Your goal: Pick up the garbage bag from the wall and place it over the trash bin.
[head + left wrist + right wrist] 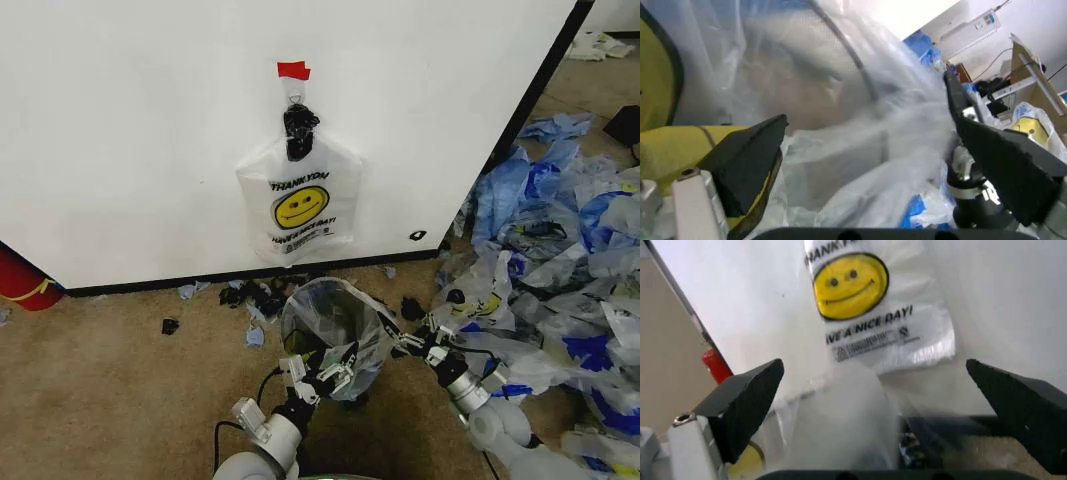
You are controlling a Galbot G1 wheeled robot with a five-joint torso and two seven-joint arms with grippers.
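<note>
The garbage bag (335, 325), thin and see-through, is draped over the trash bin (345, 385), which stands on the carpet floor (110, 380) a little in front of the wall (150, 120); the bag's mouth stands open in a rounded hoop above the bin, and only a dark bit of the bin shows under the plastic at about 6 o'clock of the bag. In the left wrist view the bag's film (840, 125) spreads wide between the fingers, with a yellow patch at one edge. The left tool (322, 378) sits at about 7 o'clock of the bag, right against the plastic, its fingers spread apart and gripping nothing that can be made out. The right tool (418, 340) is at about 3 o'clock of the bag, just beside its rim, its fingers likewise wide apart. Beyond the bin at 12 o'clock a whiter smiley bag (299, 205) hangs on the wall from a black hook (298, 128) under a red tape strip (293, 70). Small black and blue scraps (255, 298) lie along the wall's foot, a heap of clear-and-blue bags (560, 260) fills the floor at 3 o'clock, and a red object (22, 278) stands at 9 o'clock.
</note>
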